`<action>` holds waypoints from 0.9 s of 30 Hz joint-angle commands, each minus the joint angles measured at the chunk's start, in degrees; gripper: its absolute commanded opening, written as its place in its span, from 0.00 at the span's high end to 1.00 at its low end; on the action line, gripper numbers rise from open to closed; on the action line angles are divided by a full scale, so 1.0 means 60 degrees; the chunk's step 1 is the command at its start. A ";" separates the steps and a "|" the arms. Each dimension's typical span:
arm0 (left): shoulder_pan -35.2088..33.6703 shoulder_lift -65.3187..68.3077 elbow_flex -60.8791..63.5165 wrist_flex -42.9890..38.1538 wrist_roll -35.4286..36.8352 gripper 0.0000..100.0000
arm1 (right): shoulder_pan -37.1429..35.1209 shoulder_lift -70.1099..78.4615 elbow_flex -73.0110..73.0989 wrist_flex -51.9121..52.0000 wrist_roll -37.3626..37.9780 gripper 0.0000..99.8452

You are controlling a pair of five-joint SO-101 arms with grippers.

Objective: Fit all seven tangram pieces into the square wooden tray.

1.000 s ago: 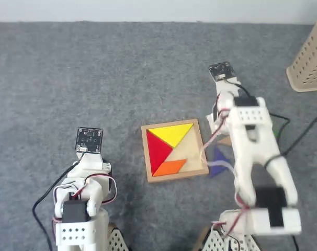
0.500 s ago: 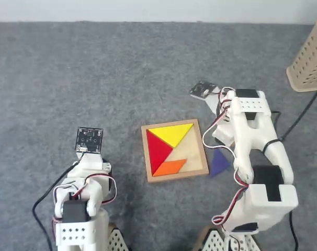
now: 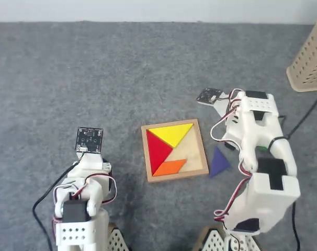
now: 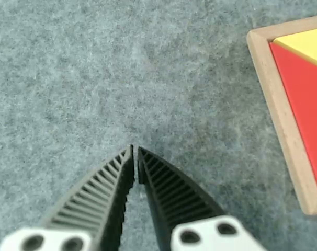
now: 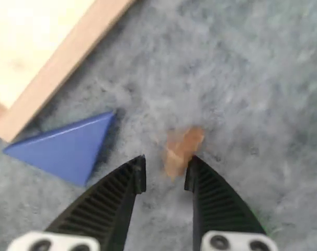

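Grey carpet covers the table, and on it the square wooden tray (image 3: 203, 146) lies between the two arms. It holds a yellow triangle (image 3: 171, 134), a red triangle (image 3: 157, 149) and an orange parallelogram (image 3: 170, 167), and the right part of its floor is bare wood. Just off its right edge lies a blue triangle (image 3: 218, 162). Beside it, in the right wrist view, lies a small tan piece (image 5: 182, 149), too blurred to make out its shape. Over the last second the right arm (image 3: 258, 146) has drawn back from its long reach up the table and swung its wrist in toward the tray. The blue triangle, half hidden under the arm a second ago, now lies in plain sight. The right gripper (image 5: 166, 164) hangs low with its jaws parted, one on either side of the tan piece and not clamping it. Nothing in the tray has shifted, so four pieces are still to be placed, and the arm looks lined up to pick the tan one next. The left gripper (image 4: 135, 151) is closed on nothing over bare carpet near the tray's left rim, and its arm has kept still. A beige basket (image 3: 310, 57) stands at the far right edge.
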 commanded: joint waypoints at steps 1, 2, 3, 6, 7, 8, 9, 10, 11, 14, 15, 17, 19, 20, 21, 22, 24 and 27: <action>-0.0015 -0.0059 -0.0051 0.0059 0.0059 0.99 | 0.0022 -0.0037 -0.0381 -0.0652 0.0117 0.86; -0.0015 -0.0059 -0.0051 0.0059 0.0059 0.99 | 0.0022 -0.0037 -0.0381 -0.0667 0.0117 0.86; -0.0015 -0.0059 -0.0051 0.0059 0.0059 0.99 | 0.0007 -0.0037 -0.0381 -0.0681 0.0117 0.86; -0.0015 -0.0059 -0.0051 0.0059 0.0059 0.99 | 0.0007 -0.0051 -0.0454 -0.0769 -0.0278 0.86; -0.0015 -0.0059 -0.0051 0.0059 0.0059 0.99 | 0.0007 -0.0095 -0.0484 -0.0872 -0.0484 0.87; -0.0015 -0.0059 -0.0051 0.0059 0.0059 0.99 | 0.0007 -0.0125 -0.0513 -0.0945 -0.0747 0.87; -0.0015 -0.0059 -0.0051 0.0059 0.0059 0.99 | 0.0022 -0.0125 -0.0586 -0.0989 -0.1040 0.87; -0.0015 -0.0059 -0.0051 0.0059 0.0059 0.99 | 0.0022 -0.0051 -0.0674 -0.1048 -0.1363 0.87; -0.0015 -0.0059 -0.0051 0.0059 0.0059 0.99 | 0.0007 -0.0037 -0.0689 -0.1136 -0.1714 0.87; -0.0015 -0.0059 -0.0051 0.0059 0.0059 0.99 | -0.0139 -0.0037 -0.0689 -0.1385 -0.2813 0.90; -0.0015 -0.0059 -0.0051 0.0059 0.0059 0.99 | -0.0198 -0.0037 -0.0689 -0.1443 -0.3136 0.93; -0.0015 -0.0059 -0.0051 0.0059 0.0059 0.99 | -0.0315 -0.0037 -0.0689 -0.1560 -0.3619 1.00; -0.0015 -0.0059 -0.0051 0.0059 0.0059 0.99 | -0.0359 -0.0051 -0.0733 -0.1560 -0.4044 0.98; -0.0015 -0.0059 -0.0051 0.0059 0.0059 0.99 | -0.0359 -0.0110 -0.0747 -0.1560 -0.4278 0.98; -0.0015 -0.0059 -0.0051 0.0059 0.0059 0.99 | -0.0359 -0.0154 -0.0762 -0.1560 -0.4484 0.99; -0.0015 -0.0059 -0.0051 0.0059 0.0059 0.99 | -0.0359 -0.0168 -0.0777 -0.1560 -0.4659 0.99; -0.0015 -0.0059 -0.0051 0.0059 0.0059 0.99 | -0.0359 -0.0344 -0.0894 -0.1458 -0.5128 0.99; -0.0015 -0.0059 -0.0051 0.0059 0.0059 0.99 | -0.0520 -0.0886 -0.0952 -0.1194 -0.6022 0.99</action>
